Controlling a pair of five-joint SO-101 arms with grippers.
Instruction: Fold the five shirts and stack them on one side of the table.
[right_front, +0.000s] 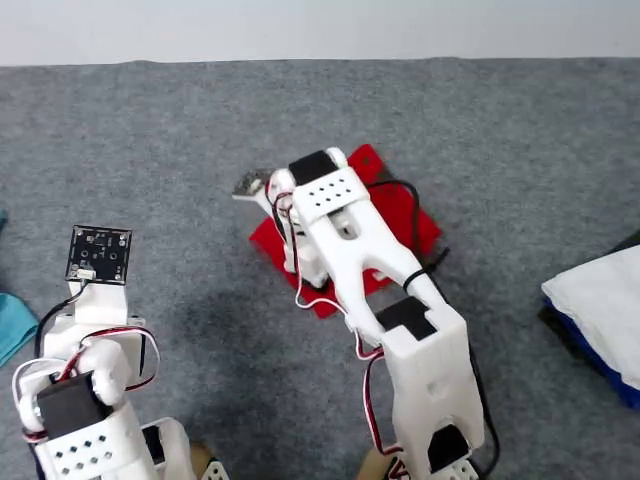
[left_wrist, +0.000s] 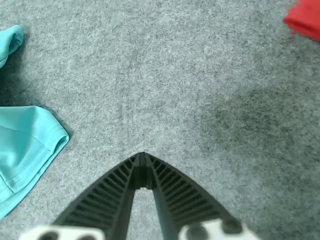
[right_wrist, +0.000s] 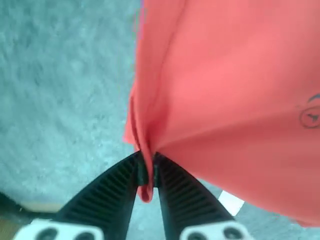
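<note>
A red shirt (right_front: 405, 215) lies folded in the middle of the grey table, partly under the right arm. My right gripper (right_wrist: 148, 161) is shut on an edge of the red shirt (right_wrist: 225, 85), with a fold of cloth pinched between its fingers. A teal shirt (left_wrist: 22, 145) lies at the table's left edge (right_front: 10, 325). My left gripper (left_wrist: 143, 159) is shut with nothing in it, hanging over bare grey cloth near the teal shirt. At the right edge lies a stack with a white shirt (right_front: 600, 300) on top of a blue one (right_front: 590, 355).
The grey felt table cover (right_front: 180, 150) stretches bare across the back and the left middle. The left arm's body (right_front: 85, 400) stands at the front left, the right arm's base (right_front: 430, 400) at the front centre.
</note>
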